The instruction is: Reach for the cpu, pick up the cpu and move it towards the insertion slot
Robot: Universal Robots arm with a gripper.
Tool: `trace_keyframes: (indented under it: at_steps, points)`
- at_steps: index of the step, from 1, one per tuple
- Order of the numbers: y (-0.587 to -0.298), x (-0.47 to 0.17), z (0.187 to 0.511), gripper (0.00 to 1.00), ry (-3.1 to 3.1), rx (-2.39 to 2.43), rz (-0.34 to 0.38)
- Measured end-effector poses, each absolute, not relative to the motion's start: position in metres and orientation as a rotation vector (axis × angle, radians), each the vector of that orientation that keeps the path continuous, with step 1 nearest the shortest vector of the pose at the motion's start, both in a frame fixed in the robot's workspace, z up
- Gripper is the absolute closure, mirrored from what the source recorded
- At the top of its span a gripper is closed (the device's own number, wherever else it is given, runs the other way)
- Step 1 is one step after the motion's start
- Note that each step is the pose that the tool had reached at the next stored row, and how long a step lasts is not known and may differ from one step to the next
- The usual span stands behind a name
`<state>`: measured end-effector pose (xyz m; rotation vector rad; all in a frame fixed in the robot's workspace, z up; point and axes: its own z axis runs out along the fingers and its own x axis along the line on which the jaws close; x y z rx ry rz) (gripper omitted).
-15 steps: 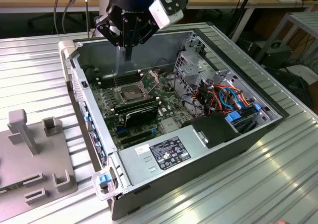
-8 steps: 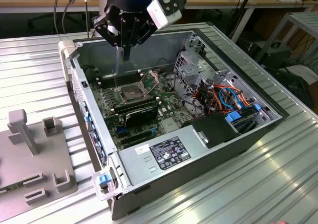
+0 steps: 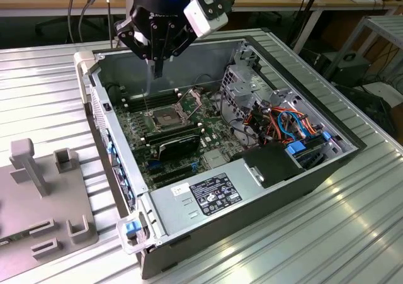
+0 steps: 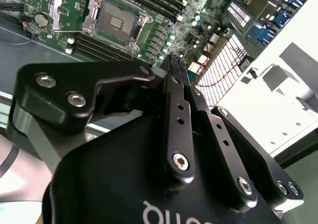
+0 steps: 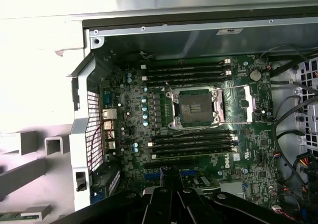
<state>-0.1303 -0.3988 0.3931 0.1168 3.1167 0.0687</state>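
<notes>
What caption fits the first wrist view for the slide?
Gripper over open PC case, empty CPU socket flanked by memory slots.

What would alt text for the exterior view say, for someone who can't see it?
A black robot claw hangs, pointing down, over an open computer case on a ribbed metal table. Below it lies the green circuit board with its square processor socket, its metal frame lifted open.

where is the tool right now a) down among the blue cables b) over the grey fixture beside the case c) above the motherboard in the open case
C: in the exterior view the tool hangs above the motherboard, near the insertion slot.
</notes>
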Motion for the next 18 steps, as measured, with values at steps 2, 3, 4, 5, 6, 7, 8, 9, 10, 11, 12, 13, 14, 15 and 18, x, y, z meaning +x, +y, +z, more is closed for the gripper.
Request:
trace_keyframes:
  at_steps: [2,3,4,5,6,7,8,9,10,11,12,13,14,15,18]
  points:
    - [-0.3988,-0.1313,0.3930,0.89,3.117,0.117,0.069]
    - [-0.3988,-0.1317,0.3930,0.89,3.117,0.117,0.069]
    - [-0.3988,-0.1320,0.3929,0.89,3.118,0.117,0.069]
    - [-0.3988,-0.1325,0.3929,0.89,3.119,0.117,0.069]
    - [-0.3988,-0.1328,0.3929,0.89,3.119,0.117,0.069]
    - [-0.3988,-0.1330,0.3928,0.89,3.119,0.117,0.069]
    - [-0.3989,-0.1334,0.3928,0.89,3.120,0.117,0.069]
    - [-0.3988,-0.1339,0.3927,0.89,3.120,0.117,0.069]
    - [-0.3988,-0.1345,0.3927,0.89,3.121,0.117,0.069]
    - [-0.3988,-0.1347,0.3926,0.89,3.121,0.117,0.069]
    - [-0.3988,-0.1349,0.3926,0.89,3.121,0.117,0.069]
    - [-0.3988,-0.1353,0.3926,0.89,3.121,0.117,0.069]
    - [-0.3989,-0.1355,0.3925,0.89,3.122,0.117,0.069]
    - [-0.3988,-0.1358,0.3925,0.89,3.122,0.117,0.069]
    - [-0.3988,-0.1364,0.3925,0.89,3.123,0.117,0.068]
